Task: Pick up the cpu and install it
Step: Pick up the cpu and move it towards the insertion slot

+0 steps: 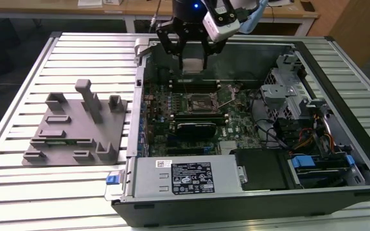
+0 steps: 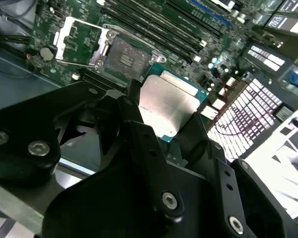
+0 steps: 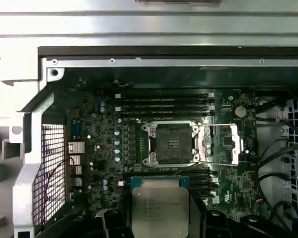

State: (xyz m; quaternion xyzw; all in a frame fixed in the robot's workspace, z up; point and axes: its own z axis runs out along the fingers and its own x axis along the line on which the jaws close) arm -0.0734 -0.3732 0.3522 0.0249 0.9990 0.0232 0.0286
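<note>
My gripper [image 1: 191,66] hangs over the far part of the open computer case [image 1: 339,77], shut on the cpu [image 1: 191,63]. The cpu is a small square chip with a pale silvery top, and it shows between the black fingers in both wrist views [image 2: 169,104] [image 3: 160,210]. The chip is held in the air, apart from the board. Below it on the green motherboard [image 1: 236,120] lies the empty cpu socket [image 1: 202,102] [image 3: 171,144] [image 2: 127,57]. The socket's metal retention frame [image 3: 222,144] [image 2: 78,40] is swung open to one side.
A grey fixture block [image 1: 75,126] with posts and slots sits on the slatted metal table [image 1: 18,192], on the exterior view's left of the case. Inside the case are a grey labelled power-supply box [image 1: 185,177], memory slots [image 3: 161,105], a drive cage [image 1: 286,91] and cables [image 1: 313,139].
</note>
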